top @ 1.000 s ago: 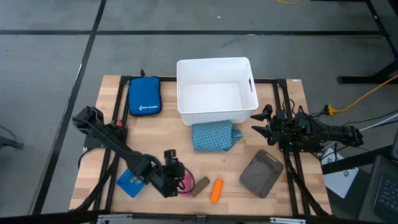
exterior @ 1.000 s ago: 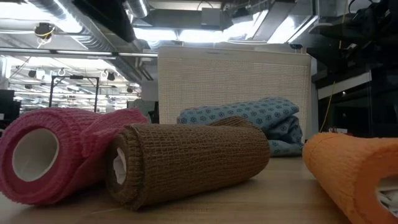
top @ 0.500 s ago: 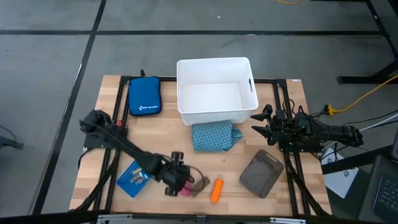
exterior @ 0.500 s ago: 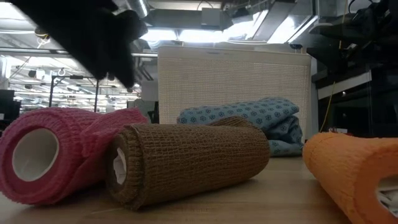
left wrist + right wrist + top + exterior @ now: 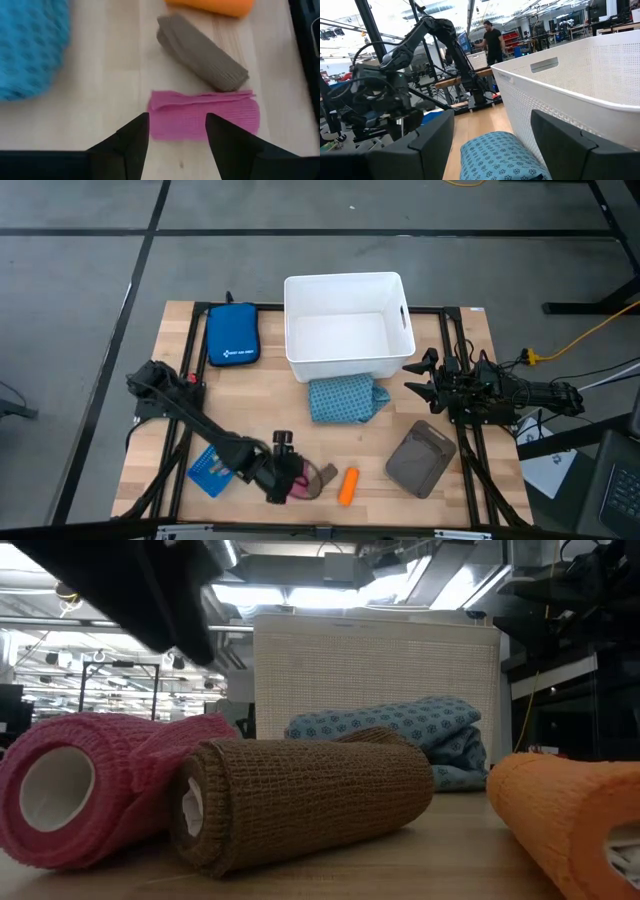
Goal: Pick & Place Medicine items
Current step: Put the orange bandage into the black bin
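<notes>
Left gripper (image 5: 175,132) fingers open, empty, straddling pink roll (image 5: 205,119); drop straight, clear brown roll (image 5: 202,60) beyond, then close.

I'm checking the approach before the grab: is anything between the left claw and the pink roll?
Nothing visible. In the left wrist view the left claw hangs open right above the pink roll, with only bare wood between. The brown roll lies just beside the pink one, touching or nearly so, but outside the fingers' path.
</notes>
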